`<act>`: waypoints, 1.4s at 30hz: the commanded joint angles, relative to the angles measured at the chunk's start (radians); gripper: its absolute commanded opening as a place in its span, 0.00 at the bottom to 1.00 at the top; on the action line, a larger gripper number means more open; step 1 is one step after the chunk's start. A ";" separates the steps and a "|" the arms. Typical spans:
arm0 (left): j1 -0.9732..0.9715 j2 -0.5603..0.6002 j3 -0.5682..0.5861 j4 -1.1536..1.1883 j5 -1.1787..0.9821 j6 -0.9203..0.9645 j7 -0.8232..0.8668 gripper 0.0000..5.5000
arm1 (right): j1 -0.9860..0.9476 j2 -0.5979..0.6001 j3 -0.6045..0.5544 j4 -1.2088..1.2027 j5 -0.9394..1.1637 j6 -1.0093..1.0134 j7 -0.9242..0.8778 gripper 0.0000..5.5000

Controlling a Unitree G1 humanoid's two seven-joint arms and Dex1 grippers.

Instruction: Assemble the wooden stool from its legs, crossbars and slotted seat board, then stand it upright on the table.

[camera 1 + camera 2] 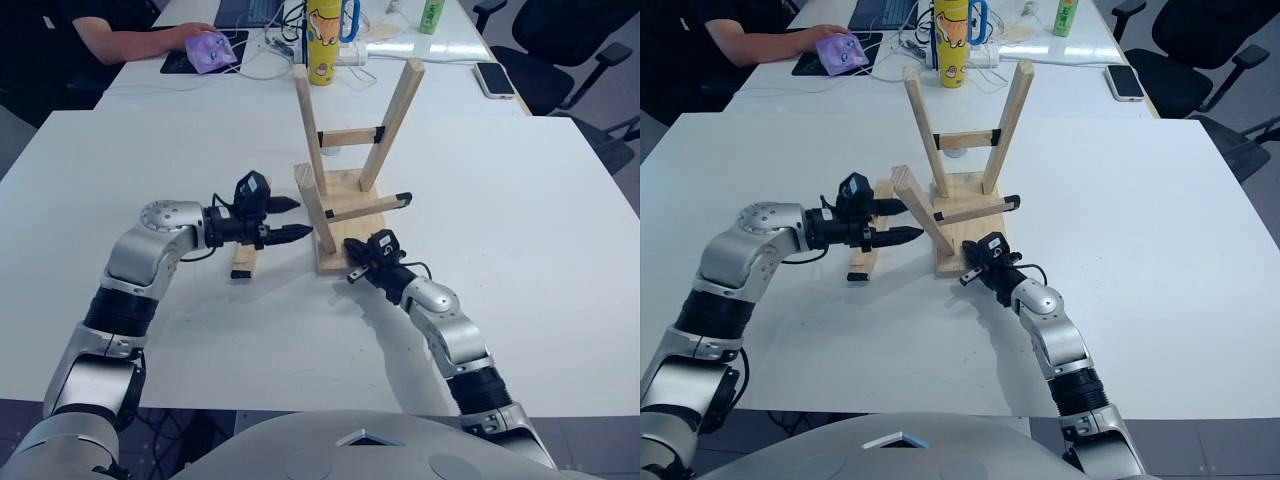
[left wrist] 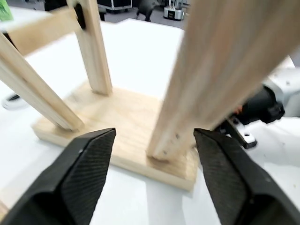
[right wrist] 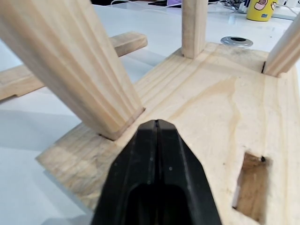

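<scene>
The stool sat upside down near the middle of the white surface, its seat lying flat. Two legs rose from the seat's far side, tilting apart and joined by a crossbar. A third leg stood in the near left corner, leaning toward the robot and to the left, with a second crossbar running from it to the right, its far end free. One slot in the seat was unfilled. A loose leg lay flat on the surface just left of the seat.

The left tool hovered above the loose leg with its fingers apart, their tips just beside the leaning leg and not clamped on it. The right tool was at the seat's near edge with its fingers pressed together, holding nothing, pointing over the board beside the foot of the leaning leg.
</scene>
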State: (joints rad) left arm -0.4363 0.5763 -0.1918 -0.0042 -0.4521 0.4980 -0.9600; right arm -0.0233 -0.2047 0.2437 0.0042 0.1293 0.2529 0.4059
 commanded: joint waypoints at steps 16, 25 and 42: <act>-0.283 -0.146 0.472 -0.327 -0.577 0.190 0.436 0.57 | 0.048 -0.024 0.045 0.107 -0.043 0.050 0.018 0.00; -0.378 -0.287 0.414 -0.397 -0.713 0.178 0.646 0.32 | 0.025 -0.033 0.052 0.131 -0.046 0.041 0.043 0.00; -0.141 -0.291 0.126 -0.389 -0.134 -0.075 0.665 0.00 | 0.013 -0.042 0.068 0.144 -0.047 0.040 0.057 0.00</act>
State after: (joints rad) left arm -0.5216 0.3151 -0.1526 -0.3369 -0.6004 0.4986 -0.3359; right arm -0.0655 -0.2218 0.2881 0.0692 0.1228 0.2162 0.4559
